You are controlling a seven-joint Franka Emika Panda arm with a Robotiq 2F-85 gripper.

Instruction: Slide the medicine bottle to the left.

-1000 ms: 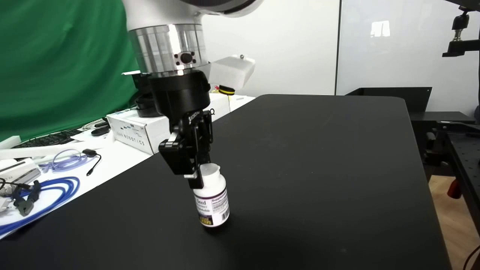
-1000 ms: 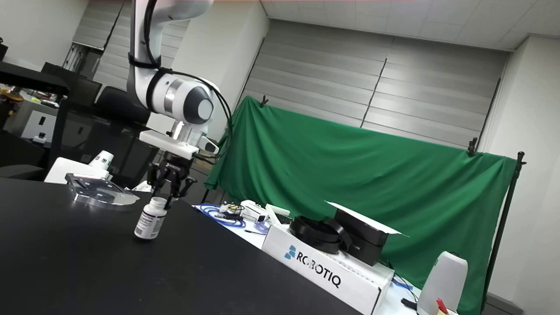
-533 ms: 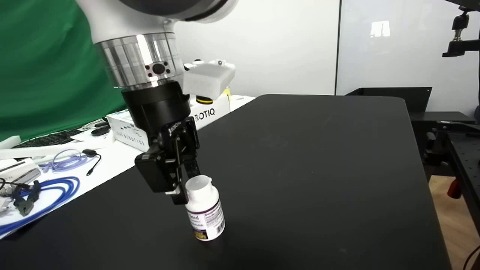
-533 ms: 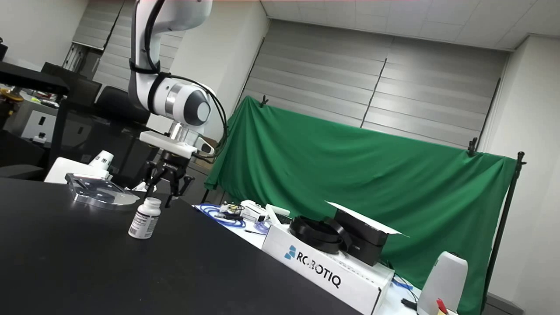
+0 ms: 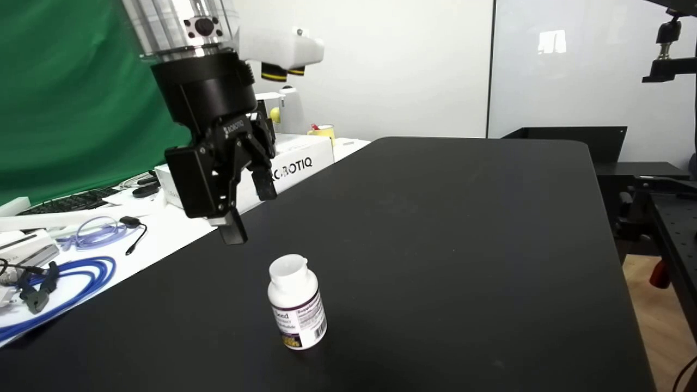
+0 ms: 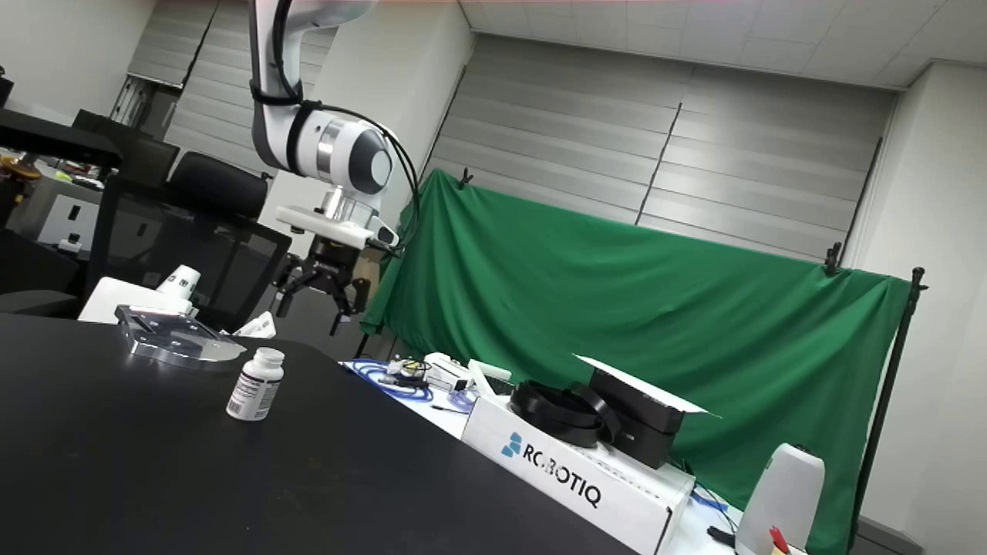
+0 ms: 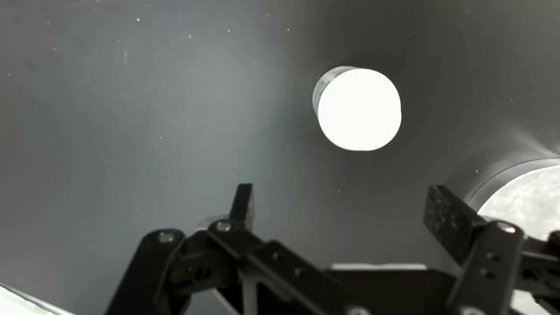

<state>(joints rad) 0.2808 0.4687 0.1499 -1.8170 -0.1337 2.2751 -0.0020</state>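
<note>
The medicine bottle [image 5: 298,305] stands upright on the black table, white with a dark-printed label. It also appears in an exterior view [image 6: 256,385], away from every finger. From above, in the wrist view, its round white top [image 7: 361,111] lies ahead of the fingertips. My gripper [image 5: 250,213] is open and hangs above the table, higher than the bottle and off to its side. Seen in the wrist view, the gripper [image 7: 341,192] has its fingers wide apart with only table surface showing between them.
A long white ROBOTIQ box [image 6: 570,478] sits on the white side table, near blue cables [image 5: 103,272]. A shiny transparent plate [image 6: 181,339] lies by the table edge. A round pale object [image 7: 529,201] shows at the wrist view's right side.
My gripper was on the bottle's top a second ago; the bottle shifted slightly and settled upright. Since then the fingers have spread, let go, and risen away, while the bottle stays put.
</note>
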